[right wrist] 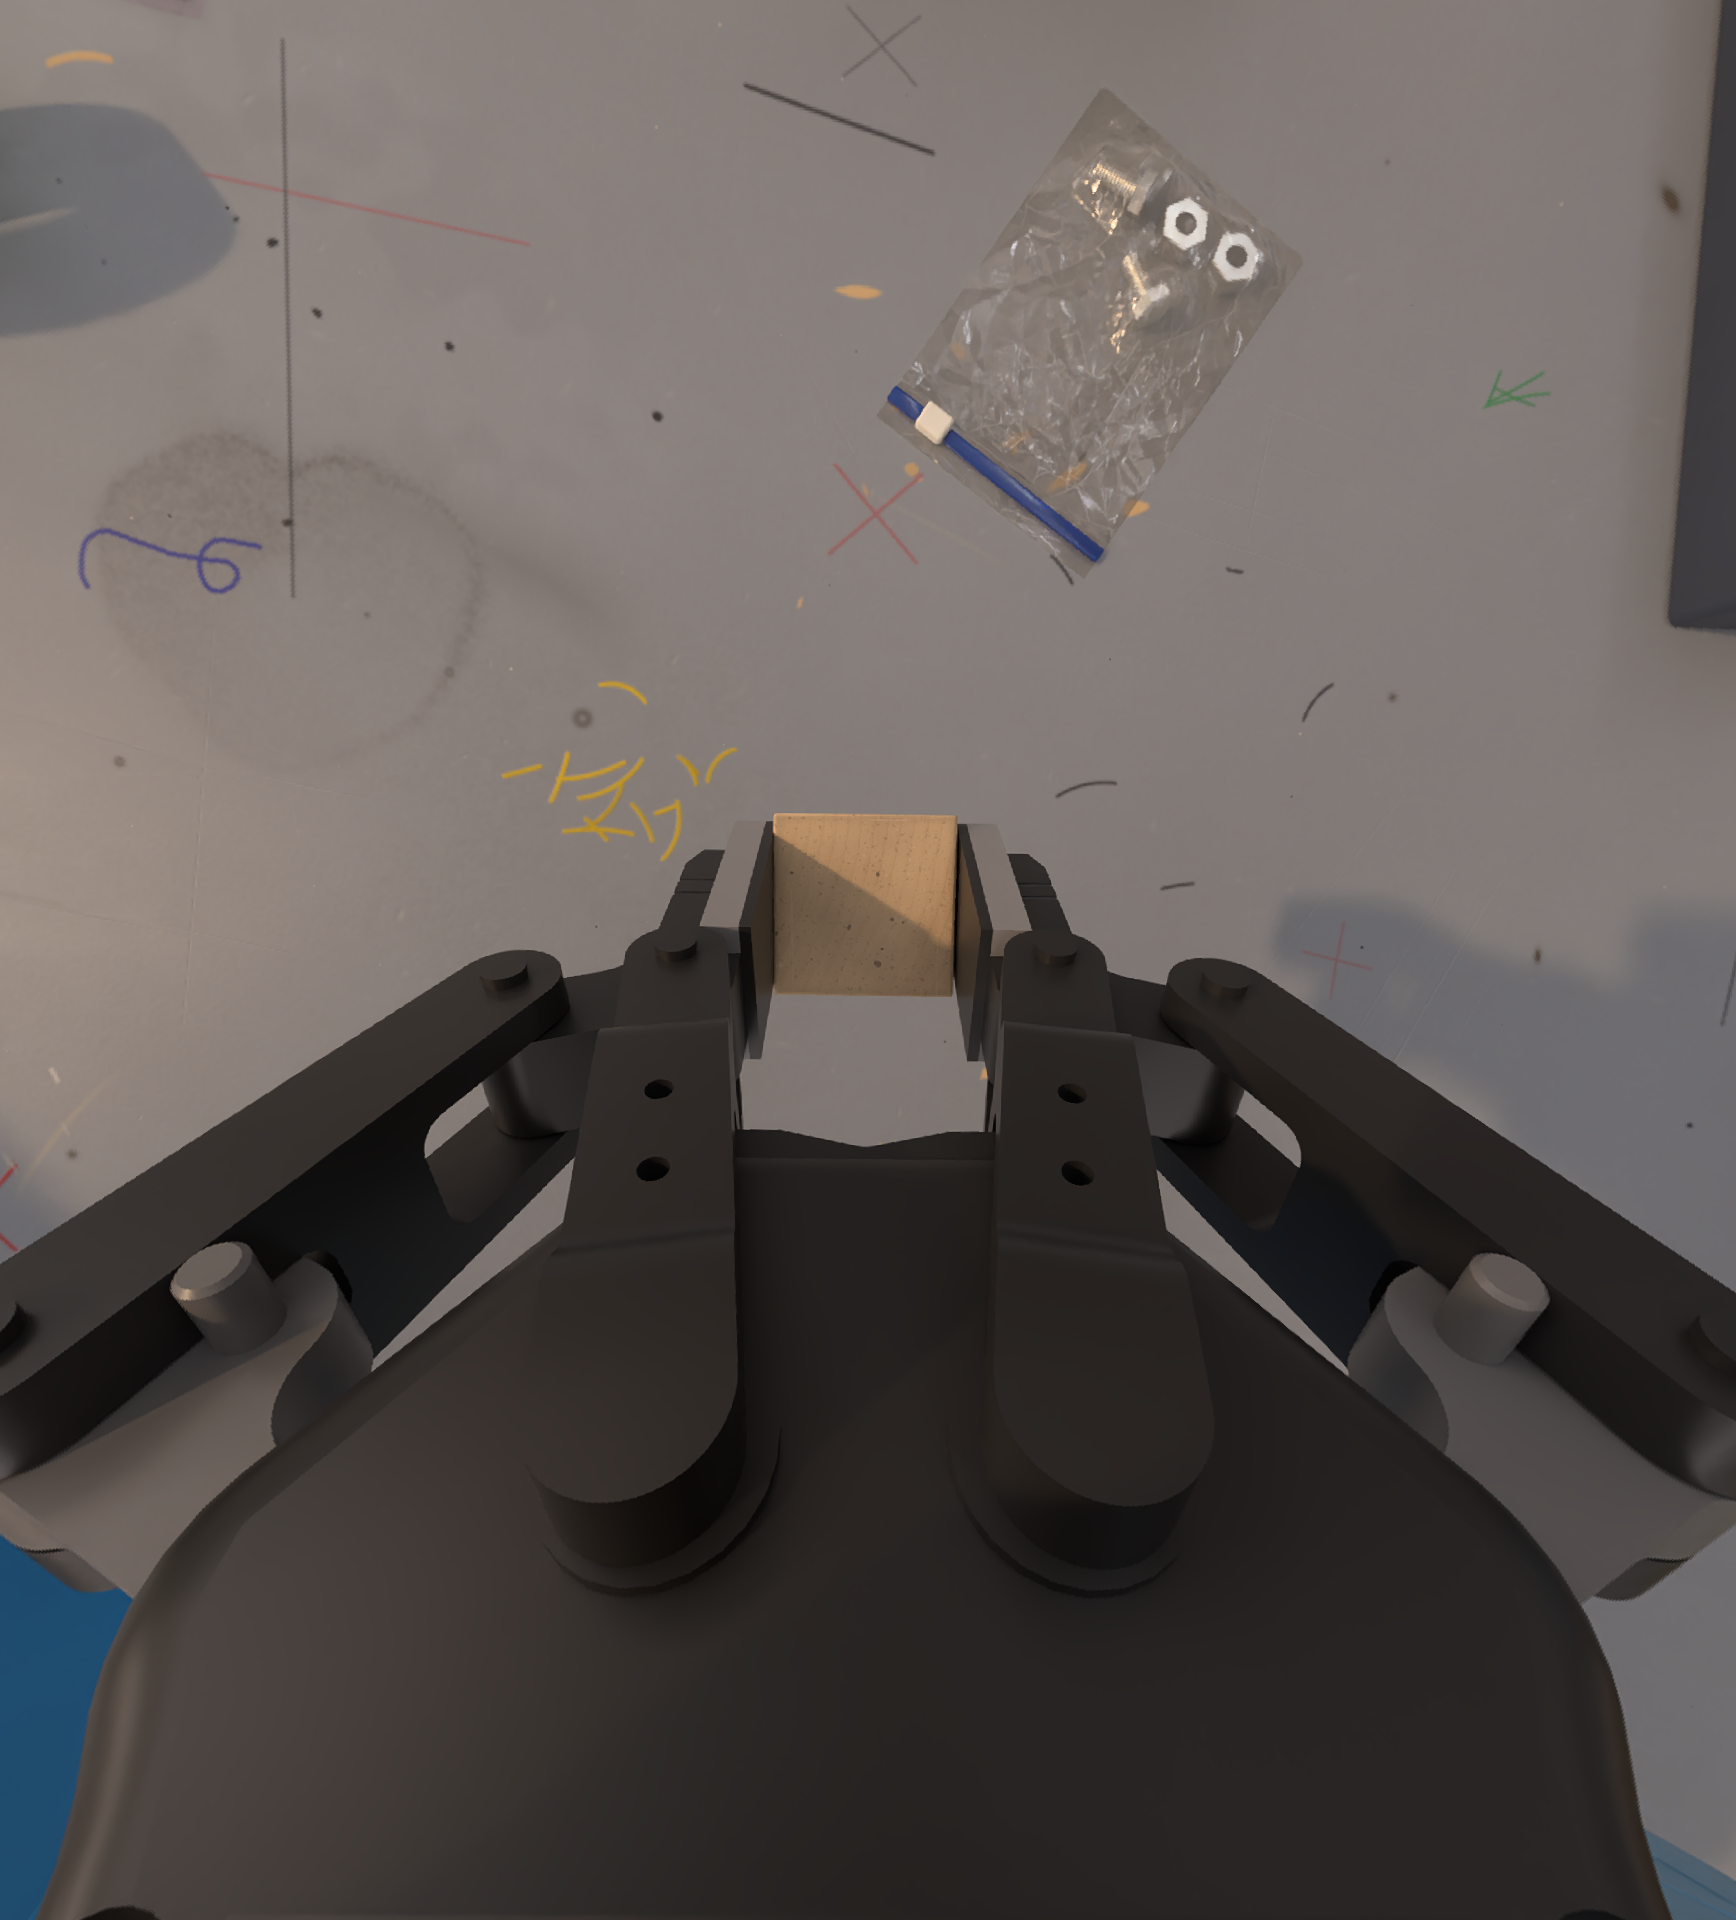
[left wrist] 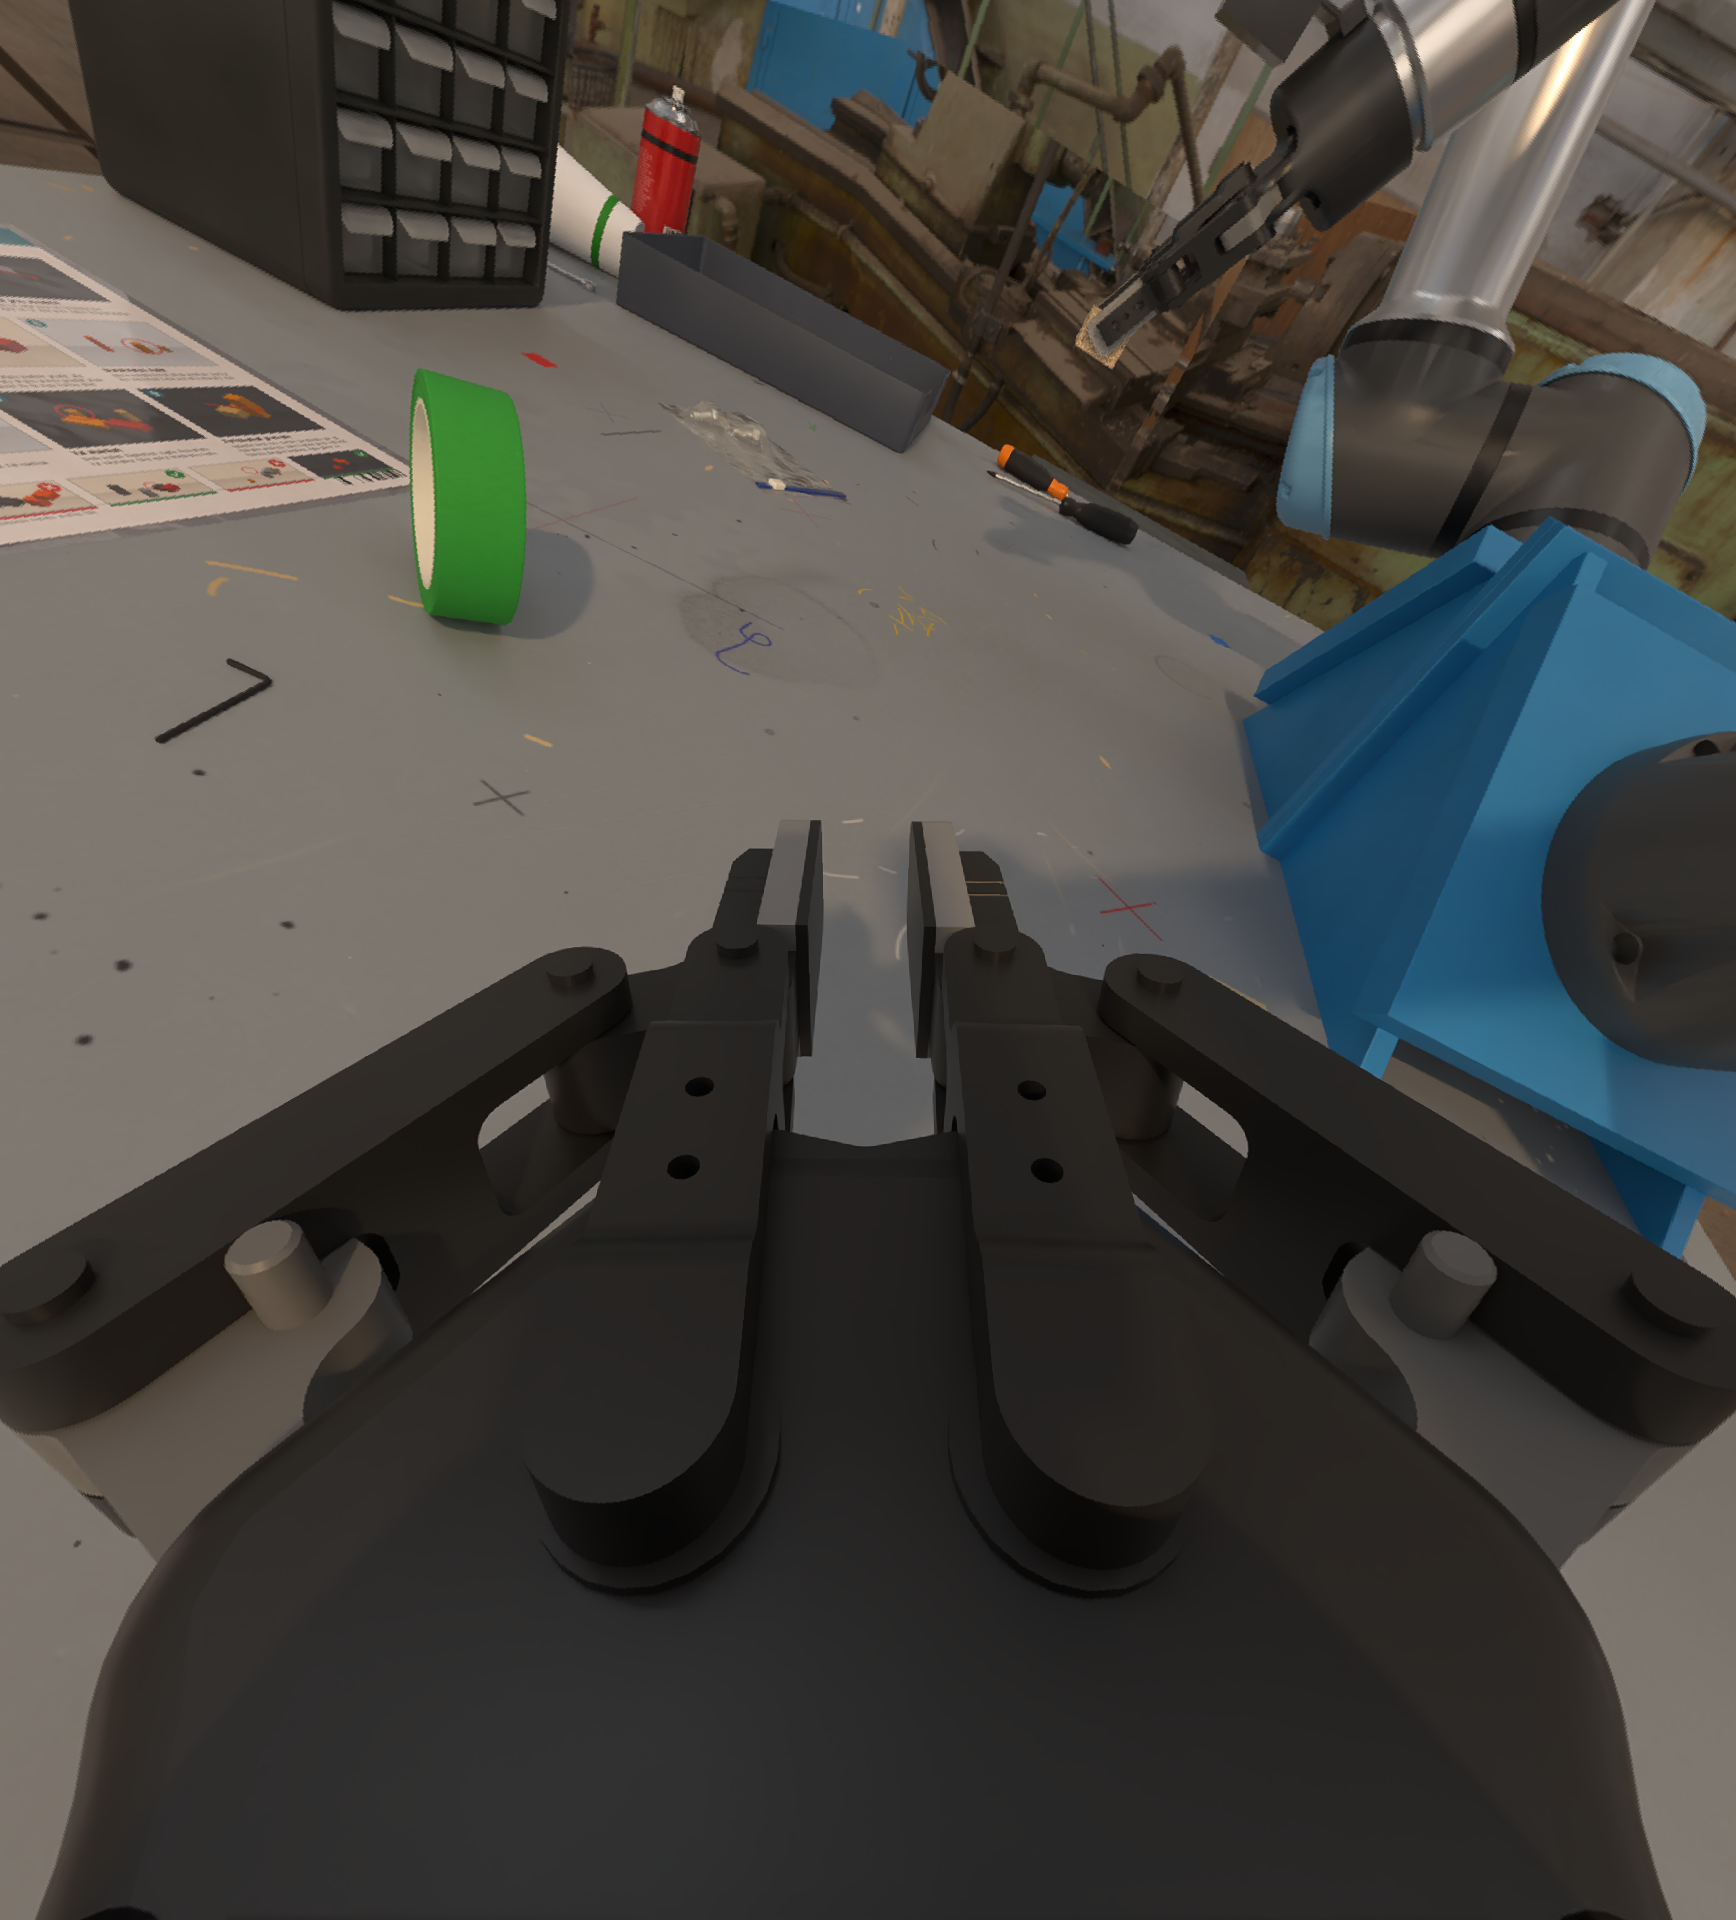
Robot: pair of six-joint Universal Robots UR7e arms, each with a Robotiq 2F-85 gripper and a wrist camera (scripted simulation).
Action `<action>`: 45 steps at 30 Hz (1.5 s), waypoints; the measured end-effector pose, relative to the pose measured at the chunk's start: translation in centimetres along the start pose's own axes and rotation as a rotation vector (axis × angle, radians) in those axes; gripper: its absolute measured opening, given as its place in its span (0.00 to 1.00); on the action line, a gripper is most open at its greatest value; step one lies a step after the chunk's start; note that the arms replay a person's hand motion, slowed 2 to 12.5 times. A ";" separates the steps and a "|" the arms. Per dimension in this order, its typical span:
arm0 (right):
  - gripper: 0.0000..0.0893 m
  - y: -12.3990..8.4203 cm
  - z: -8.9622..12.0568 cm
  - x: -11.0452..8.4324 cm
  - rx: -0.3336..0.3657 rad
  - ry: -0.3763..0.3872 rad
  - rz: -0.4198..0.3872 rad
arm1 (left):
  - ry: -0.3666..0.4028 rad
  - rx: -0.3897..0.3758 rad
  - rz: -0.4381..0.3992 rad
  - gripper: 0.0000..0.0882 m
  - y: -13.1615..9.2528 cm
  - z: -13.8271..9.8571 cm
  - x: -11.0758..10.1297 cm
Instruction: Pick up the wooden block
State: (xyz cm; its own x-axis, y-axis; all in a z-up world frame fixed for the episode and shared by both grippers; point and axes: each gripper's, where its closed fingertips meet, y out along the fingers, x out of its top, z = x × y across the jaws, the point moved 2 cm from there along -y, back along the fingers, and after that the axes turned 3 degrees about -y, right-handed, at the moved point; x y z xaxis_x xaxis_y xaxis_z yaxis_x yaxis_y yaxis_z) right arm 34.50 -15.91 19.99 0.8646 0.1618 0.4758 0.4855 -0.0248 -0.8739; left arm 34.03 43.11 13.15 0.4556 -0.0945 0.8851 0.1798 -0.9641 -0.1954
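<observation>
The wooden block (right wrist: 862,904) is a small pale cube, clamped between the pads of my right gripper (right wrist: 864,831), which is shut on it. It hangs well above the grey table (right wrist: 428,935). In the left wrist view the right gripper (left wrist: 1118,322) shows at the upper right, high over the table's far edge, with the block (left wrist: 1092,341) at its tip. My left gripper (left wrist: 866,831) is low over the table near its front. Its jaws stand a little apart with nothing between them.
A green tape roll (left wrist: 469,499) stands on edge at the left. Behind it are a black drawer cabinet (left wrist: 324,135), a red spray can (left wrist: 666,166) and a grey tray (left wrist: 781,332). A bag of bolts (right wrist: 1092,332), a screwdriver (left wrist: 1066,499), an allen key (left wrist: 215,701) and a blue arm mount (left wrist: 1529,883) are also here.
</observation>
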 end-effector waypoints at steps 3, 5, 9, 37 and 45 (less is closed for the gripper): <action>0.33 0.1 0.0 0.0 0.000 0.003 0.005 | 0.002 0.001 -0.003 0.17 0.0 0.0 0.0; 0.33 0.1 0.0 -0.1 0.001 0.004 0.008 | 0.002 0.001 -0.003 0.17 0.0 0.0 0.1; 0.33 0.3 -0.1 -0.1 0.003 0.003 0.012 | 0.001 0.000 0.000 0.17 0.0 0.0 0.0; 0.33 1.6 -0.2 -0.6 0.028 0.012 0.047 | 0.008 0.006 0.021 0.17 0.4 0.0 -0.3; 0.33 2.1 -0.2 -0.7 0.036 0.021 0.066 | 0.008 0.009 0.022 0.17 0.4 0.0 -0.3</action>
State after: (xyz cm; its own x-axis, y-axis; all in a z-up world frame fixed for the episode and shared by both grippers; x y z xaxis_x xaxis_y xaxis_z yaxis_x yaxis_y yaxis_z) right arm 34.97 -16.26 17.83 0.8973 0.1402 0.4186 0.4227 0.0007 -0.9063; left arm 33.99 42.78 12.77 0.4529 -0.1171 0.8838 0.1778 -0.9596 -0.2182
